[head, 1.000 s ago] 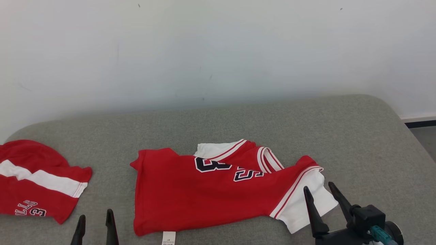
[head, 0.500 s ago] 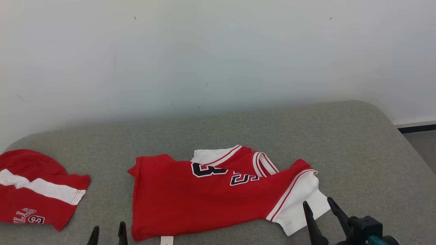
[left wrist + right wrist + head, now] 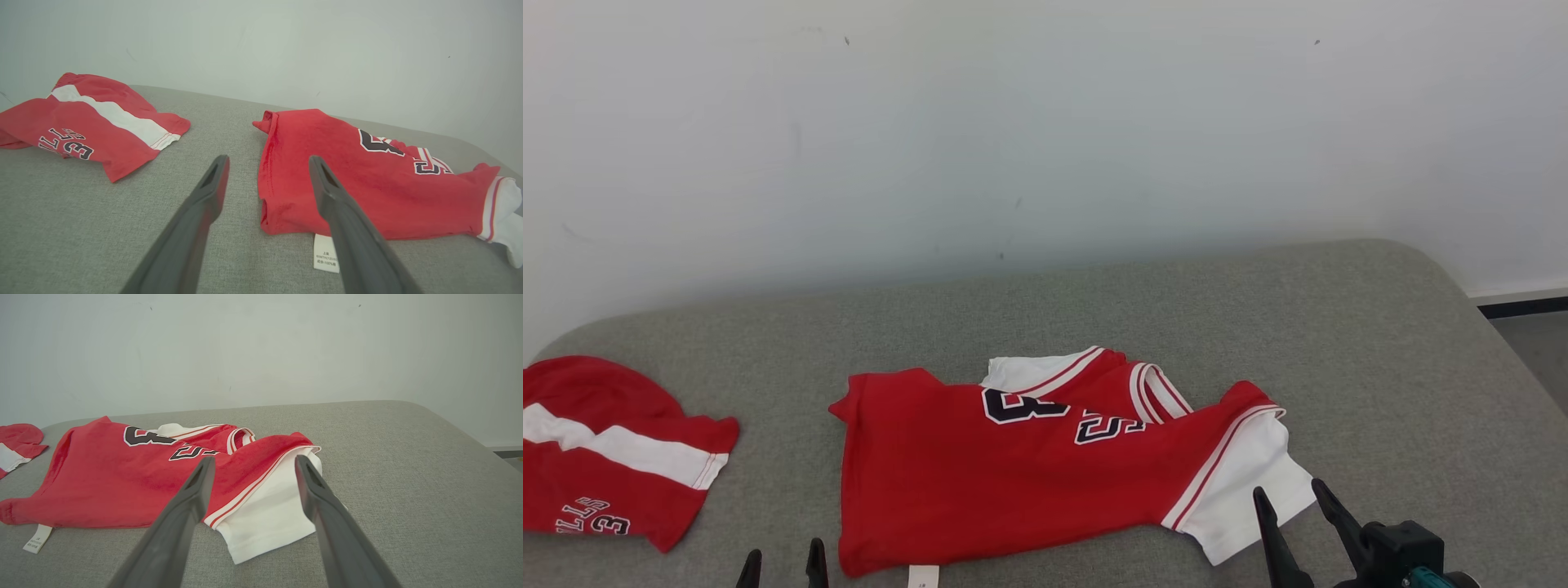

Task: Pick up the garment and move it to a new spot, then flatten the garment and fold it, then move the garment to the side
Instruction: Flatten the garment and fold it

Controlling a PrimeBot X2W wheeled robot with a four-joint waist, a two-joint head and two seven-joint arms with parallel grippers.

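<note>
In the head view the red jersey (image 3: 1013, 482) lies rumpled and partly doubled over on the grey padded surface (image 3: 1176, 310), so flattening looks not yet done. The left jaws stand wide open and empty just off its hem corner, and the right jaws, equally wide and empty, sit just short of its white sleeve (image 3: 1241, 498). In the left wrist view the hem edge lies between the open jaws, with the care label (image 3: 326, 253) beside one of them and the red shorts (image 3: 94, 126) well off to their left. In the right wrist view the white sleeve lies between the spread jaws, ungripped. Each arm seems lined up on one end, likely to lift and spread the cloth.
</note>
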